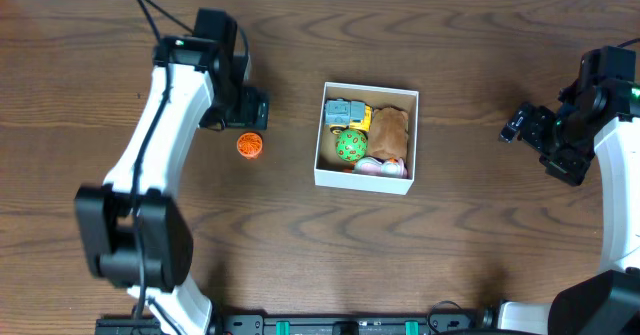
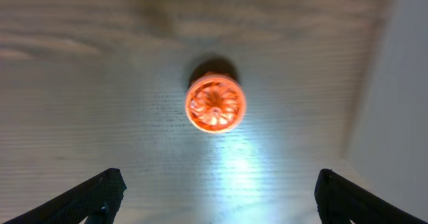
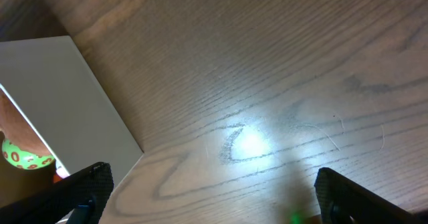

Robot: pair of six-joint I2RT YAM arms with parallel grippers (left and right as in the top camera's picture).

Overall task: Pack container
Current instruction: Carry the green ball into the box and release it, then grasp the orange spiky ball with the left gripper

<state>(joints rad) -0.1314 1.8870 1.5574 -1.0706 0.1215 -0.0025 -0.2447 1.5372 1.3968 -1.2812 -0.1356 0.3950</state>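
Observation:
The container, a small square box with white walls and a tan inside, stands at the table's middle. It holds a grey and yellow toy, a green ball, a brown toy and a pink toy. An orange round toy lies on the wood left of the box; in the left wrist view it sits ahead of the open, empty left gripper. My left gripper hovers just above it in the overhead view. My right gripper is open and empty, well right of the box.
The box's white wall shows at the right edge of the left wrist view. Bare wood lies between the box and the right gripper. The arm bases stand at the near edge.

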